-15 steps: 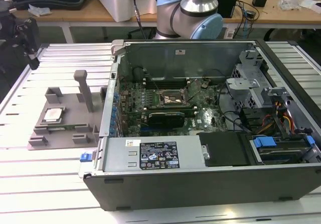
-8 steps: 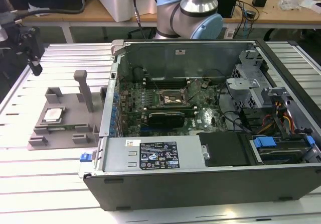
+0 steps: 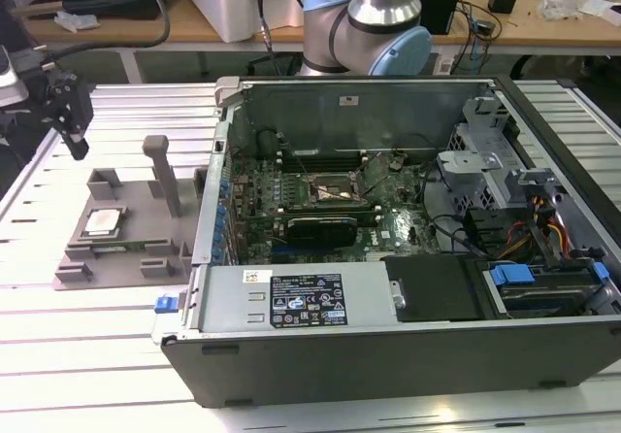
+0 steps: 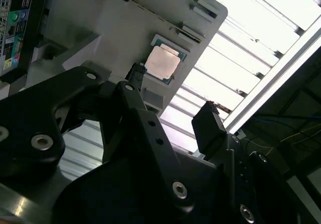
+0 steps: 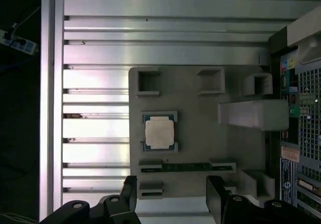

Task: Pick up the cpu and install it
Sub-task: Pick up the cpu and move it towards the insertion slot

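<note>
Early stage, nothing grasped yet. The cpu (image 5: 159, 132) lies flat in its recess on the grey tray (image 5: 200, 113), metal top up. The tray sits on the slatted table (image 3: 58, 355) just beside the open case (image 3: 388, 365), at the exterior view's left.

My gripper (image 5: 173, 199) hangs above, near the tray's edge, apart from the cpu. Its fingers (image 5: 216, 201) are spread wide with nothing between them. In both wrist views the cpu lies ahead of the open jaws, not between them.

I can't make out detail in the socket (image 3: 335, 192) inside the case. With the cpu on the tray, I judge it unfilled.

My read: pick not made, install wholly outstanding.
</note>
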Motion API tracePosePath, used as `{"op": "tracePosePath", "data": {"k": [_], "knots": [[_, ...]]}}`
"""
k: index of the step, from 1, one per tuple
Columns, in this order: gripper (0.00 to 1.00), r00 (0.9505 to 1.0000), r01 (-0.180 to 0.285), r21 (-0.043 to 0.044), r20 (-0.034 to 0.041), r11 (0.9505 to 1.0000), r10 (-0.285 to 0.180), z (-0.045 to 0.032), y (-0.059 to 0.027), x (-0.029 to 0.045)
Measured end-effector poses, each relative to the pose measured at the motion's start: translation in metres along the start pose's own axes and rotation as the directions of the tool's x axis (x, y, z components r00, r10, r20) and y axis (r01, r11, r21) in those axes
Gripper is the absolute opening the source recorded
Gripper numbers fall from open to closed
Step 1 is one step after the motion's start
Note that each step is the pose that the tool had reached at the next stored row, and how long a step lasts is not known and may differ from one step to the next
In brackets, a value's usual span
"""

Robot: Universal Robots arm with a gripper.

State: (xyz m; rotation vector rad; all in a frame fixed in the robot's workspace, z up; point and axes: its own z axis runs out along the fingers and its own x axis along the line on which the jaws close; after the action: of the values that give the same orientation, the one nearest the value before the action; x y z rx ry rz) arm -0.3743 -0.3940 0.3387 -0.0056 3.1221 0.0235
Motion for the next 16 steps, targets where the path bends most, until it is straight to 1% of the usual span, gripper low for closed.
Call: {"op": "tracePosePath", "data": {"k": [6,9,13,16], "knots": [[0.66,1.0000,0.000,-0.0001,-0.0003,1.0000,0.000,0.0067,-0.0001,0.0001],[0.66,1.0000,0.000,0.0000,-0.0003,1.0000,0.000,0.0088,-0.0001,0.0002],[0.66,1.0000,0.000,0.0000,-0.0005,1.0000,0.000,0.0151,-0.0002,0.0003],[0.66,1.0000,0.000,0.0000,-0.0007,1.0000,0.000,0.0181,-0.0002,0.0003]]}}
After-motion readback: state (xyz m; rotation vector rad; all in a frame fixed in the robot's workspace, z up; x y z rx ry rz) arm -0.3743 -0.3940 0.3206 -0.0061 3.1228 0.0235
